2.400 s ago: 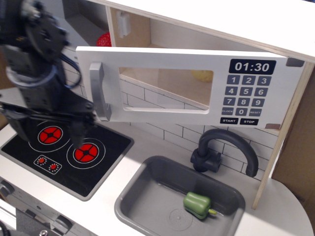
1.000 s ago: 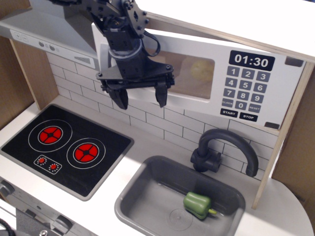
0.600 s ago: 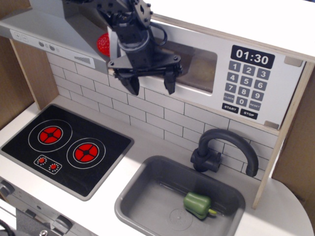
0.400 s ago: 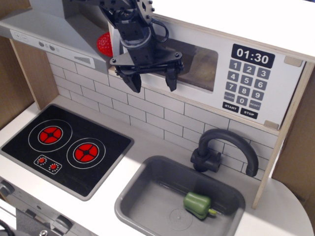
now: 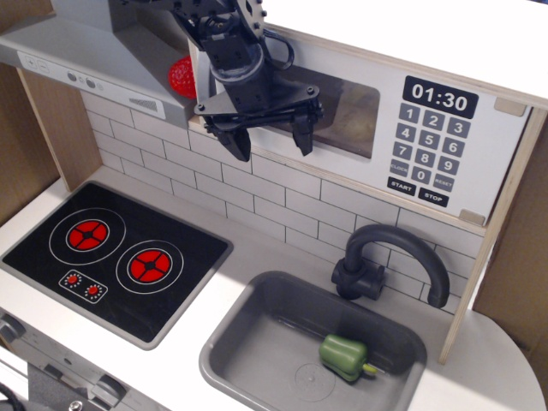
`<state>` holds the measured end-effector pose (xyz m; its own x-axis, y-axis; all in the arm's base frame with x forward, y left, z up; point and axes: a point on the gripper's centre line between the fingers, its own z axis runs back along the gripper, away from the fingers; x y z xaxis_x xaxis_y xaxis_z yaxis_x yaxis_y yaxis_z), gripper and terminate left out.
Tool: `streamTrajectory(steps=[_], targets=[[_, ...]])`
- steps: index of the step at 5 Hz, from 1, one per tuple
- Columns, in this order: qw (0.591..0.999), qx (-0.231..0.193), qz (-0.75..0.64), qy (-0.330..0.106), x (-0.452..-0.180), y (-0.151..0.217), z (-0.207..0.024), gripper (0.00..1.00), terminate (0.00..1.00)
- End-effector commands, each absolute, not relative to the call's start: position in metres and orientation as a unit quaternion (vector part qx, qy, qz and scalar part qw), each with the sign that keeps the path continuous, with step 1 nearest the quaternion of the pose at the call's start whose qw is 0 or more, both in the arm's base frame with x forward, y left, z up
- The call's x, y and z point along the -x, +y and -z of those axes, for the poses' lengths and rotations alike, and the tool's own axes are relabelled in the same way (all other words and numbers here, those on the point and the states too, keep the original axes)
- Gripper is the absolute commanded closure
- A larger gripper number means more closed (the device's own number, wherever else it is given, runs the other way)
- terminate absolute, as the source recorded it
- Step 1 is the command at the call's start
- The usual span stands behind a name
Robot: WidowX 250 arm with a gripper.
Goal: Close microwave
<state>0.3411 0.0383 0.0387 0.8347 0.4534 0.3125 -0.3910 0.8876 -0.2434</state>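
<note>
The microwave (image 5: 402, 128) sits under the top shelf at upper right. Its white door with the clear window (image 5: 347, 103) lies nearly flush with the front. The black keypad and 01:30 clock (image 5: 438, 103) show at its right end. My gripper (image 5: 271, 139) is open and empty, fingers pointing down. It is pressed against the left end of the door and hides the grey bar handle.
A grey range hood (image 5: 94, 60) juts out at upper left, with a red object (image 5: 181, 75) beside it. Below are a black stovetop (image 5: 111, 257), a grey sink (image 5: 257, 342) holding a green pepper (image 5: 343, 355), and a dark faucet (image 5: 390, 257).
The microwave door has swung from wide open to almost shut. My gripper has moved from the stove side up and right, against the door's left end.
</note>
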Motion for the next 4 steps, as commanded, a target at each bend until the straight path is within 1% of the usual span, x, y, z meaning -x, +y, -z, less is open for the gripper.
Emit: streamTrajectory(steps=[1,2,3,4], targets=[[0.943,0.08,-0.216,-0.24,-0.35,0.055,-0.072,0.0,0.0],[0.96,0.058,-0.192,-0.198,-0.31,0.055,-0.072,0.0,0.0],[0.969,0.011,-0.196,-0.147,-0.28,0.055,-0.068,0.0,0.0],[0.969,0.011,-0.196,-0.147,-0.28,0.055,-0.068,0.0,0.0]])
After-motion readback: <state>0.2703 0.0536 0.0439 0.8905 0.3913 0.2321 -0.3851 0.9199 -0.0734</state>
